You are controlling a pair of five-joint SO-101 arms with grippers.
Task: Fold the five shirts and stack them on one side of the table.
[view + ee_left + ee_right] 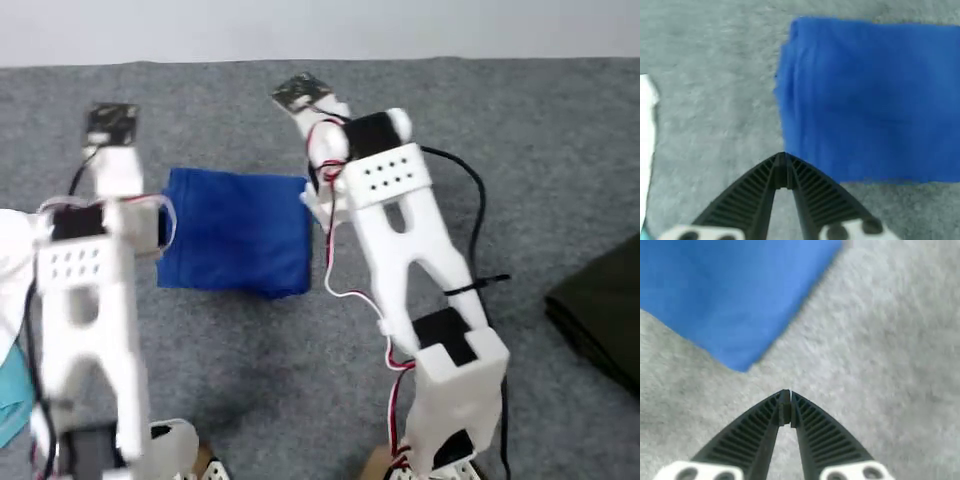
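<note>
Both arms' jaws are closed and empty, flanking the folded blue shirt [235,232], which lies flat on the tabletop [540,150]. Its fold looks finished; next probably comes gripping an edge and sliding it to the stacking side.

A fixed camera looks down over the grey table [560,120] from above and behind the arms [400,230]. Each wrist camera faces down at the table from close by. All three views share the folded blue shirt [235,232].
</note>
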